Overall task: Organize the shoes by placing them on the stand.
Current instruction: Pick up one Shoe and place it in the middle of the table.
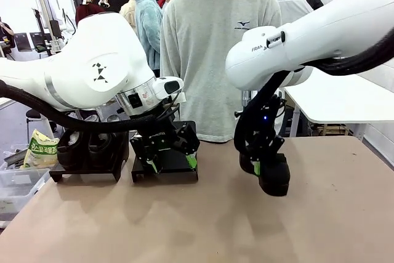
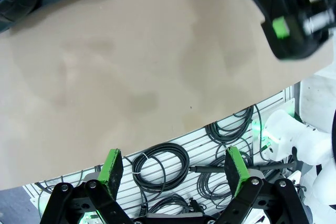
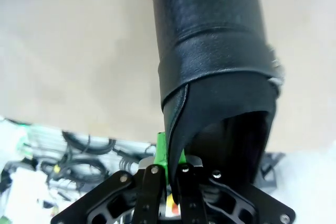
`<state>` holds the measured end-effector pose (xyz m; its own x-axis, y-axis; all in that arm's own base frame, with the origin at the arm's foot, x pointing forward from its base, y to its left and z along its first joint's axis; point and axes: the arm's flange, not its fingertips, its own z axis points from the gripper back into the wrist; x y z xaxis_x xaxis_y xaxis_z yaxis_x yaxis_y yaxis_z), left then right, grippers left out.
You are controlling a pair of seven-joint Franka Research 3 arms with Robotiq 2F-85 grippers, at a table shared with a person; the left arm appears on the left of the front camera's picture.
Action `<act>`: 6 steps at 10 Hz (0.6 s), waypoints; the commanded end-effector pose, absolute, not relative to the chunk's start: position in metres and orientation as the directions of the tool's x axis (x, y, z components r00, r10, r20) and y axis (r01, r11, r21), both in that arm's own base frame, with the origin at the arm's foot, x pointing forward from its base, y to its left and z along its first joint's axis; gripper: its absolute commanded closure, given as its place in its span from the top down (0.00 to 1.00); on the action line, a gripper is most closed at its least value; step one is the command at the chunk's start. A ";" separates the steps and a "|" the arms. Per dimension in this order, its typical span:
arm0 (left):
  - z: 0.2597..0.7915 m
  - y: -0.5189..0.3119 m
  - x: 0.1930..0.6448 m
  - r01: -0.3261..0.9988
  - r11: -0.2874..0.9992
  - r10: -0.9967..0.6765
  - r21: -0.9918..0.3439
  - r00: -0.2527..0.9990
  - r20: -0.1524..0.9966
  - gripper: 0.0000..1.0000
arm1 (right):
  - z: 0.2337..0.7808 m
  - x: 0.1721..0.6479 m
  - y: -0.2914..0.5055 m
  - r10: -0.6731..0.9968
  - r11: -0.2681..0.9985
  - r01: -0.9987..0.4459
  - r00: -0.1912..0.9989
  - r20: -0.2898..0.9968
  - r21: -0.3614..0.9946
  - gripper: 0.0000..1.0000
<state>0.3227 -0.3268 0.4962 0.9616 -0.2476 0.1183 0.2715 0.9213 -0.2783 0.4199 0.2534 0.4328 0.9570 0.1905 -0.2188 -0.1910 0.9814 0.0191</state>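
Your desk is a bare tan top spanning the lower frame, with the black stand at centre left. Right of centre, your right claw is clamped on the heel rim of a black shoe hanging above the desk; it looks light, pliable and somewhat slick, so keep to that collar edge. Your left claw, by the stand, has its jaws apart and empty.

Left arm covers much of the stand w/ shoes on it; their count and shape can't be told. Second stand partly behind left claw. Held shoe cut off by top edge in right wrist view, toe out of frame; its rim hides only a little of right claw. In left wrist view, right claw blurred and cropped at top right corner
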 end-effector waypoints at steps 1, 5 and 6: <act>0.498 -0.325 0.323 0.272 0.919 -0.251 -0.287 0.962 0.108 1.00 | 0.419 0.400 0.258 0.217 0.976 -0.204 0.935 -0.280 0.073 0.00; 0.498 -0.325 0.323 0.272 0.919 -0.251 -0.287 0.962 0.108 1.00 | 0.381 0.399 0.267 0.254 0.966 -0.217 0.897 -0.362 0.140 0.00; 0.498 -0.325 0.323 0.272 0.919 -0.251 -0.287 0.962 0.108 1.00 | 0.373 0.404 0.270 0.259 0.965 -0.219 0.888 -0.380 0.147 0.00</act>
<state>0.3227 -0.3268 0.4963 0.9616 -0.2477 0.1184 0.2716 0.9213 -0.2783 0.3924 0.2677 0.3783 0.8998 0.2377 -0.3658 -0.2149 0.9713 0.1025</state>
